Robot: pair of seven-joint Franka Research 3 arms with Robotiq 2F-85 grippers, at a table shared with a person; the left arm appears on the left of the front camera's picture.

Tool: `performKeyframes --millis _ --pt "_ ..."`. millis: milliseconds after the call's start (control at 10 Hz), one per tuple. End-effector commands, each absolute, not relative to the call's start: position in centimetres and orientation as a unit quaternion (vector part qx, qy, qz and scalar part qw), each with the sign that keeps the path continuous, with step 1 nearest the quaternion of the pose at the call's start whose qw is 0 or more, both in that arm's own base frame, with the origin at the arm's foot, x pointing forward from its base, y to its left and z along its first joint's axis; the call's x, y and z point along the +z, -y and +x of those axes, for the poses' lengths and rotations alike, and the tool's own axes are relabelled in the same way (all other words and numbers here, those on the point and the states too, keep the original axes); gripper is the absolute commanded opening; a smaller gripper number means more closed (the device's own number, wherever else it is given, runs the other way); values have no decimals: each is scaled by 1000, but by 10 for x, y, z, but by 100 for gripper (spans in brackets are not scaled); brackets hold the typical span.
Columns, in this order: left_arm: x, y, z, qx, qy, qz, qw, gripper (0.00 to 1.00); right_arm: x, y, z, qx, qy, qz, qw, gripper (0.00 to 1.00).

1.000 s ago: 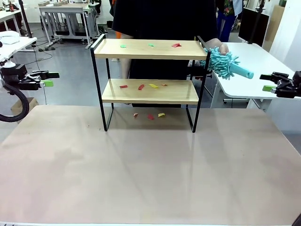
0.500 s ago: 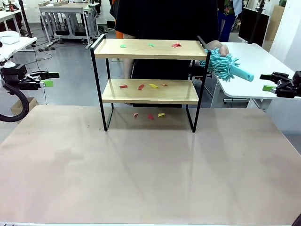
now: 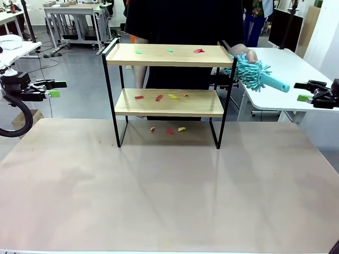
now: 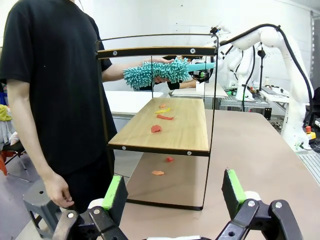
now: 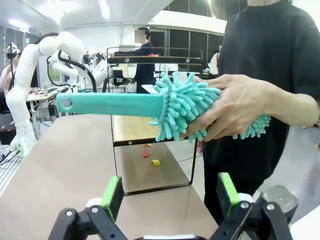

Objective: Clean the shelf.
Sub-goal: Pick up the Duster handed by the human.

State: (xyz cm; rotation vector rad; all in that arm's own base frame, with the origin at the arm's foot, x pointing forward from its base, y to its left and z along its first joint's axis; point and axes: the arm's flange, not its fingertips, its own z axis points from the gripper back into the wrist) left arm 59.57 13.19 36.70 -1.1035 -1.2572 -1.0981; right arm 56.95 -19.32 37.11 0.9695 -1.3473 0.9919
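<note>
The two-tier shelf [image 3: 169, 55] of light wooden boards in a thin black metal frame stands at the far middle of the pale tabletop [image 3: 169, 190]. Small red, green and yellow scraps [image 3: 159, 97] lie on both boards and beneath. Beside its right end, a person's hand [image 3: 246, 52] grips a fluffy teal duster [image 3: 253, 73] by its head, handle pointing right. The left gripper [image 3: 56, 89], far left, and right gripper [image 3: 303, 91], far right, gape wide, empty.
</note>
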Motion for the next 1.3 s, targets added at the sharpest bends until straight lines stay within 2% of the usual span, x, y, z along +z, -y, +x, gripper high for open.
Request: performKeyframes --millis 0,400,800,1000,1200 --pt "369 -131 595 -467 530 -461 537 100 437 207 556 410 533 386 632 100" --pt "369 -131 595 -467 530 -461 537 100 541 200 537 386 422 319 756 100" --pt "369 -131 595 -467 530 -461 537 100 646 122 503 297 312 213 877 100" --pt "369 -131 595 -467 530 -461 537 100 663 74 495 275 296 149 902 100" --pt "369 -131 595 -467 530 -461 537 100 641 15 501 284 273 99 914 100"
